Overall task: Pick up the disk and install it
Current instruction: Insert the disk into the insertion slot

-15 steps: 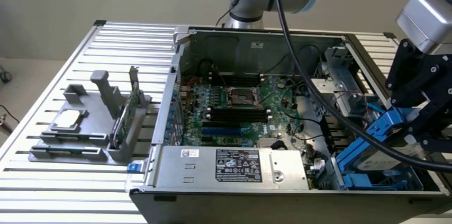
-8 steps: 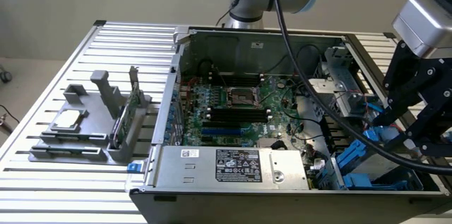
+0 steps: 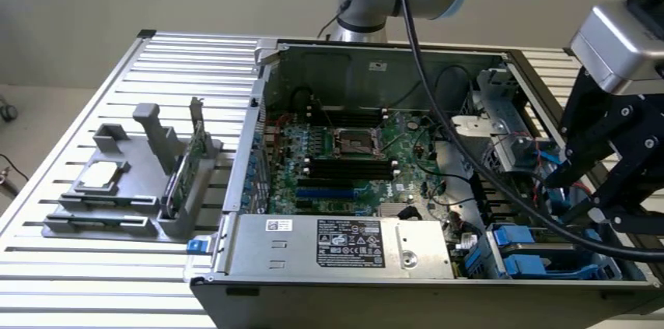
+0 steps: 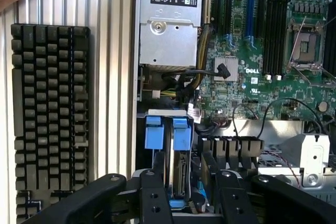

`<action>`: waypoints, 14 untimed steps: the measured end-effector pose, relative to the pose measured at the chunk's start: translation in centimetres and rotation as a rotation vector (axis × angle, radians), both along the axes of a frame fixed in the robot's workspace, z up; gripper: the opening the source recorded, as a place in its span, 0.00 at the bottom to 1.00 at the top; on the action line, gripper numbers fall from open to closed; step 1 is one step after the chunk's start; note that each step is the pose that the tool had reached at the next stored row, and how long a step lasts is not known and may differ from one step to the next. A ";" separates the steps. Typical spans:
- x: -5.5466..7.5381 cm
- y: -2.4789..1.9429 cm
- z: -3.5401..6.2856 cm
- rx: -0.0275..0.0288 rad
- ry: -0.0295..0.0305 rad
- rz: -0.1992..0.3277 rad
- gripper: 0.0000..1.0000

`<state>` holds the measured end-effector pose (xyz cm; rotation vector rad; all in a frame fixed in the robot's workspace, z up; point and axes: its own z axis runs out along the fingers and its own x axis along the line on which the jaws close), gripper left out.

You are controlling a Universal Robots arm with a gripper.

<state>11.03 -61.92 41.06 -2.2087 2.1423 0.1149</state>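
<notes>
gripper (image 4: 185, 190) fingers stand apart, straddling the disk (image 4: 177, 161), which sits edge-up in the drive bay (image 4: 167, 113) beside the power supply (image 4: 169, 24). my worry: a finger could catch a blue rail (image 4: 181, 135) or the nearby cables (image 4: 195, 80) and drag the disk out of its slot.

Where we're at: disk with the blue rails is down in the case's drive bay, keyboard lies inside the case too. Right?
No. The keyboard lies on the slatted table beside the case, outside it, as the wrist view shows. The disk with the blue rails is down in the drive bay.
</notes>
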 end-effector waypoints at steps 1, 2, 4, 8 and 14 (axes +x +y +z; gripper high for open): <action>0.0 0.01 -0.16 -0.0003 0.0000 0.000 0.41; 0.0 0.01 -0.34 -0.0003 0.0000 0.000 0.41; 0.0 0.03 -0.70 -0.0003 -0.0002 0.000 0.41; 0.3 0.14 -1.29 -0.0002 -0.0006 0.001 0.32; 0.9 0.15 -2.28 -0.0003 -0.0006 0.004 0.11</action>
